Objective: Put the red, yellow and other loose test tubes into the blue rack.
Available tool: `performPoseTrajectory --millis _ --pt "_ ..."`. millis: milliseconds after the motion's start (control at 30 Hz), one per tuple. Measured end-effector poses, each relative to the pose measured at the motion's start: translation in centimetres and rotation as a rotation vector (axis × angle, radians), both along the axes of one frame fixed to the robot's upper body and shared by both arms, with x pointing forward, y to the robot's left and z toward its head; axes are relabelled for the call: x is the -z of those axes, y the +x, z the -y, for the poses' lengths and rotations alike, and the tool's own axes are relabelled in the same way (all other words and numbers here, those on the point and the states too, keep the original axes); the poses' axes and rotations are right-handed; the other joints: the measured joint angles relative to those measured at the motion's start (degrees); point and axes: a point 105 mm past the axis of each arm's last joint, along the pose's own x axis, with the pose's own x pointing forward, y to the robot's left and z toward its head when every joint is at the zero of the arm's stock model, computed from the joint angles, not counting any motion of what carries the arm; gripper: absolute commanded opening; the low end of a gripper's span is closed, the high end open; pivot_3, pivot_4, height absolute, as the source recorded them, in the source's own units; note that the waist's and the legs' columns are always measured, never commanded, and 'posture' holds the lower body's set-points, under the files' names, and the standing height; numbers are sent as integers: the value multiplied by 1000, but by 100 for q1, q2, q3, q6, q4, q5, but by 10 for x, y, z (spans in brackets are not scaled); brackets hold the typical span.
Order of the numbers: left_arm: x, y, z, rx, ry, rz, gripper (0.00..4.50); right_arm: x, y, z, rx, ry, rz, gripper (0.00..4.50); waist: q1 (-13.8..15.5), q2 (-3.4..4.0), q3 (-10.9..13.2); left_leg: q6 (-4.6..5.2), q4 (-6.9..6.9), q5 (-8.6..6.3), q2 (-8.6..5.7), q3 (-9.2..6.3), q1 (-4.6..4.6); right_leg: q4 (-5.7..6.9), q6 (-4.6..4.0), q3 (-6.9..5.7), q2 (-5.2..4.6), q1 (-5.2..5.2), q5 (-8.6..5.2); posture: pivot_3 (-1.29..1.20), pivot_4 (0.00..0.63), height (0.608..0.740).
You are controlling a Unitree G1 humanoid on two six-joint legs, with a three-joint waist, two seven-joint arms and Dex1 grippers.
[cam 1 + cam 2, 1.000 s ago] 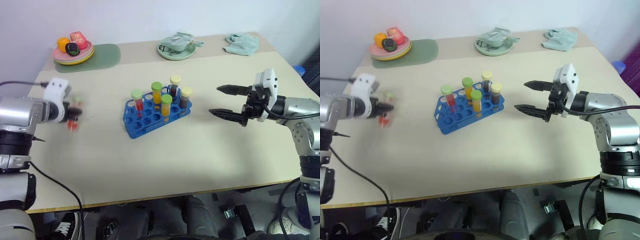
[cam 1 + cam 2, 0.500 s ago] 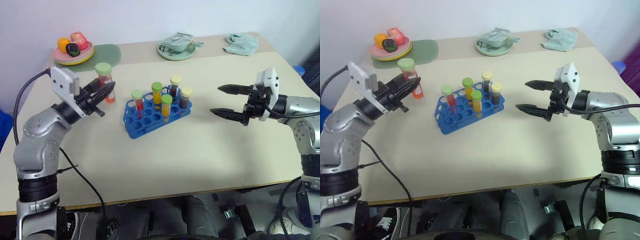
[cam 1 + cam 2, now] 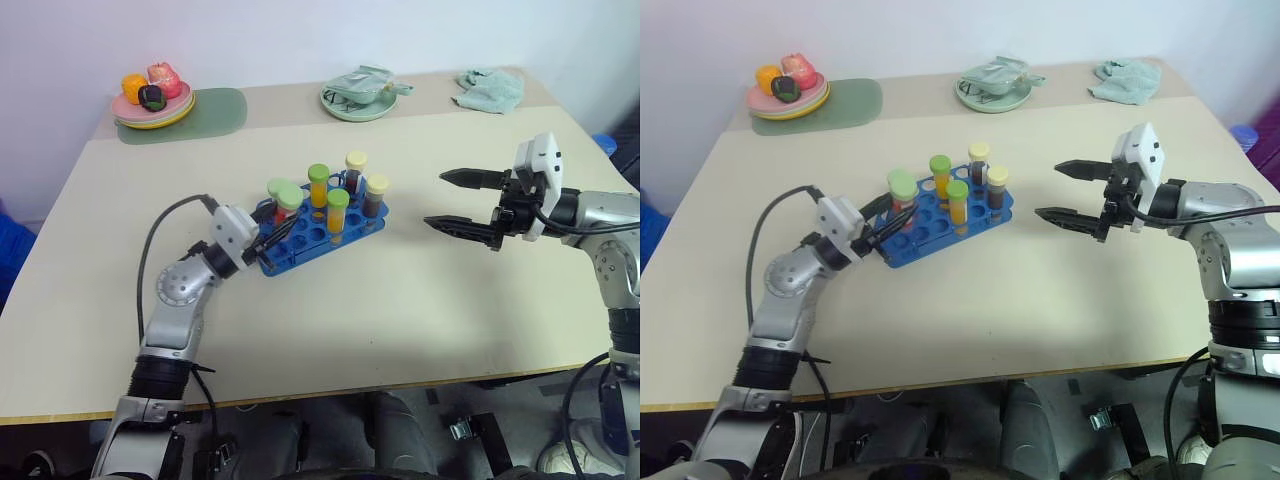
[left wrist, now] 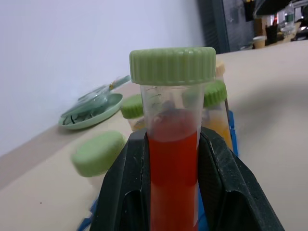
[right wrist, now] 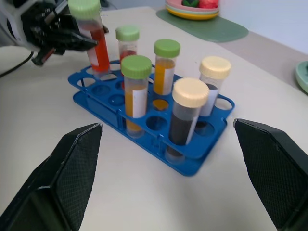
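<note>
Right wrist view: 5 tubes seated in blue rack (image 5: pixel 144 120); left gripper (image 5: pixel 79 41) grasping red tube (image 5: pixel 94 41) over it, unseated; right gripper (image 3: pixel 462 203) spread, empty.

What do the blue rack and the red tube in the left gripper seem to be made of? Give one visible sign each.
Blue rack: probably moulded plastic, glossy; uniform bright colour, smooth round holes.
Red tube: clear plastic or glass, hard to say which; the red liquid shows through.
Its green cap: likely matte plastic with ribbed sides.
</note>
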Motion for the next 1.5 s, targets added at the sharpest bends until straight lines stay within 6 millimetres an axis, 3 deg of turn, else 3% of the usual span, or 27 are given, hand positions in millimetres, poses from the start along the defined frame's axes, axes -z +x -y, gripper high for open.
performPoseTrajectory --millis 233,767,1033,1367,1400,1500 --pt "2 -4 16 39 8 26 718 2 -1 2 8 1 -8 4500 4 0 0 0 0 0 0 0 1 0 1 0 -1 2 1 0 150 740" --pt "8 -10 16 36 -35 -15 718 2 -1 4 17 -3 -7 4500 5 1 -1 1 0 0 0 -3 2 0 1 0 0 3 1 0 150 740" --pt "9 -6 13 9 -169 -100 718 1 -1 4 17 -4 -2 4500 8 1 -1 1 0 0 0 -4 3 0 1 0 0 4 1 0 150 740" --pt "25 -4 7 -12 -211 -214 718 0 0 4 16 -6 5 4500 -3 1 -1 1 -2 0 2 -4 3 -1 1 0 4 2 1 0 150 740" --pt "25 -4 6 -9 -211 -217 1752 0 0 4 16 -6 5 4500 -6 1 -1 1 -2 0 3 -4 3 -1 1 0 4 2 1 0 150 740" --pt "26 -6 4 14 -198 -220 3097 -1 0 3 16 -7 9 4500 -2 1 -1 1 -3 0 4 -4 3 -1 1 0 5 2 1 0 150 740"
